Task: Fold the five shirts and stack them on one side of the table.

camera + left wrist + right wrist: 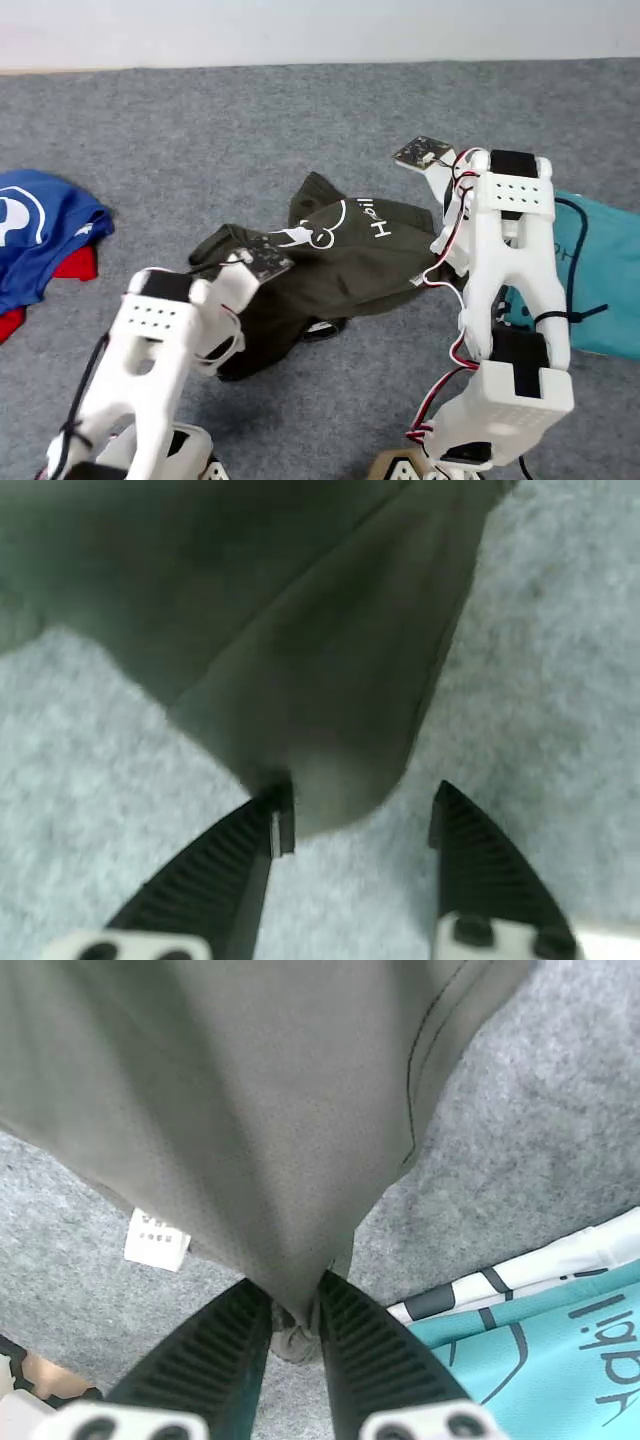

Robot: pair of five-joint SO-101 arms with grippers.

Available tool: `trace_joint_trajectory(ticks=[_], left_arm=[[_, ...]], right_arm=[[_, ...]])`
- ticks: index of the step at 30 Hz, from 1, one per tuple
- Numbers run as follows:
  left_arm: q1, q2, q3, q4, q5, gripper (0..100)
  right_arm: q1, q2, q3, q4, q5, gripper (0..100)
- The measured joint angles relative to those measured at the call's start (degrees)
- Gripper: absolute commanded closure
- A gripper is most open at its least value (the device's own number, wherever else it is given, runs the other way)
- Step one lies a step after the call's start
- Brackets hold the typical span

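At the left edge the blue shirt (40, 235) is cut off and hides most of the red shirt (75, 264). At the right edge the teal shirt (600, 285) is cut off, partly behind the right arm (510, 300). The left arm (160, 340) covers part of the dark green shirt (350, 255).

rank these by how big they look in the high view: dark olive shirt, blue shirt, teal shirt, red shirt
1. dark olive shirt, clearly largest
2 and 3. teal shirt and blue shirt: too alike to rank, both cut off by the picture's edge, the teal one partly behind an arm
4. red shirt, a sliver under the blue one
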Motion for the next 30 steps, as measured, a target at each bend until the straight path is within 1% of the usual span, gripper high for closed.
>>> trace_joint_trajectory(ticks=[2, 4, 8, 11, 14, 19, 22, 26, 30], left_arm=[[0.44, 3.87, 0.0, -2.37, 0.7, 79], [0.53, 7.82, 0.0, -4.13, 0.97, 84], [0.53, 12.92, -0.26, -4.84, 1.05, 100], [0.53, 13.1, -3.43, -3.43, 1.05, 100], [0.53, 11.25, -9.32, 2.9, 1.05, 100], [0.53, 0.7, -24.35, 14.68, 1.14, 100], [0.53, -5.01, -34.55, 19.34, 1.14, 100], [-1.41, -7.65, -45.19, 21.36, 2.2, 100], [-5.45, -8.0, -54.15, 20.75, 8.79, 100]], right_arm=[[0.09, 0.0, 0.0, 0.0, 0.0, 98.8], [0.09, 0.0, 0.0, 0.0, 0.0, 98.8], [0.09, 0.0, 0.0, 0.0, 0.0, 98.8], [0.53, -0.09, 0.0, 0.0, 0.09, 98.8], [2.02, -2.37, 0.0, 0.09, 0.0, 98.8], [2.99, -9.85, 0.0, 0.26, 0.0, 98.8], [2.73, -15.3, 0.0, 0.26, 0.09, 98.8], [2.29, -22.33, 0.0, 0.26, 0.09, 98.8], [-0.35, -28.48, 0.0, 0.18, 0.0, 98.8]])
